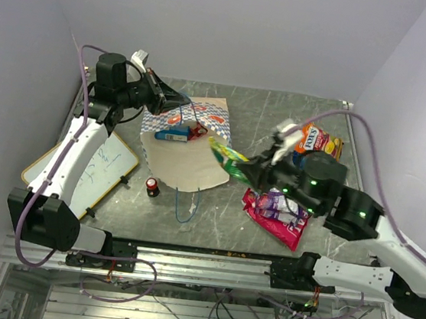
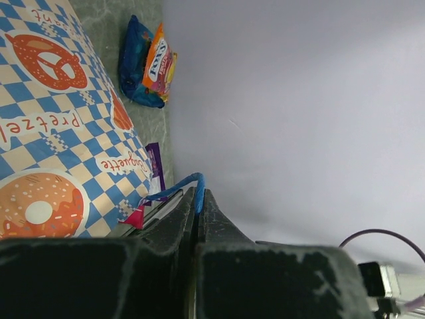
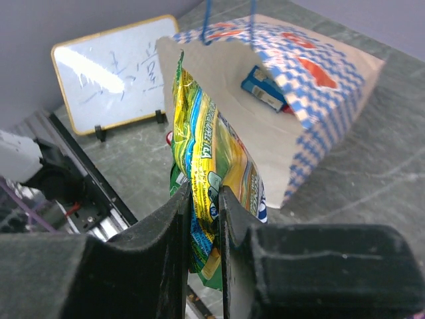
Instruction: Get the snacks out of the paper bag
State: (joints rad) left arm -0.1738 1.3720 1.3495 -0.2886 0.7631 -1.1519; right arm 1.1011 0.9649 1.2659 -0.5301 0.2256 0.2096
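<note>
Now the right gripper (image 3: 202, 199) pinches the green packet (image 3: 211, 149), its long axis pointing ahead at the mouth of the bag (image 3: 285, 149) just beyond, while the left gripper (image 2: 198, 199) clamps the cord (image 2: 174, 189).

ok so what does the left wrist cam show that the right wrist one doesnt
Only left wrist: the left hand shut on a blue cord handle, the paper bag's pretzel-and-donut print, an orange packet against a dark blue packet by the wall. Only right wrist: the right hand gripping a green-yellow packet, the whiteboard, a blue-white packet inside the bag's mouth. Both: the paper bag's checkered band.
</note>
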